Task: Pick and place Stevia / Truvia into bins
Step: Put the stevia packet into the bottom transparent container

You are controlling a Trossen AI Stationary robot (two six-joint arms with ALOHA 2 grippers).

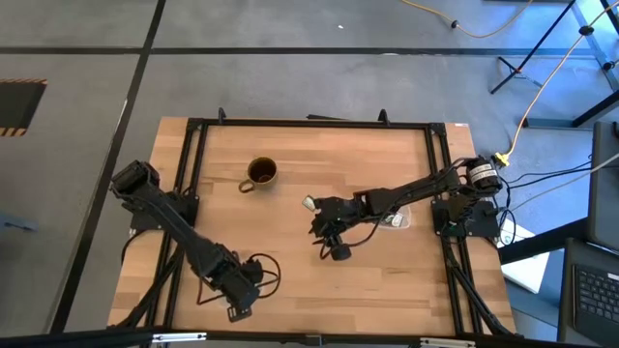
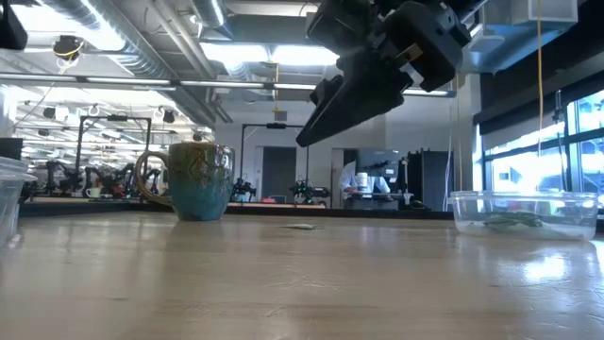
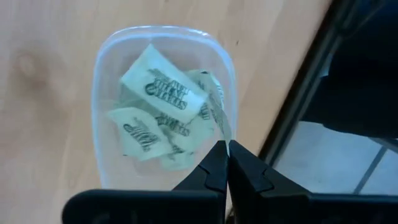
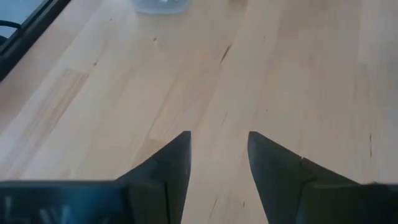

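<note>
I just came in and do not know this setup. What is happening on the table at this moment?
Two robot arms sort green-and-white sachets into clear bins. The right gripper hangs open and empty above the table's middle, near a lone sachet. The left gripper is shut over its bin, which holds several sachets. The other bin sits near the right arm; a mug stands apart.

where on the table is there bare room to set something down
Bare wood runs along the near edge, between the shut left hand and the right frame. Another free patch lies between the mug and the far rail. It is crowded mid-table, around the open right hand, a loose sachet and the right bin.
</note>
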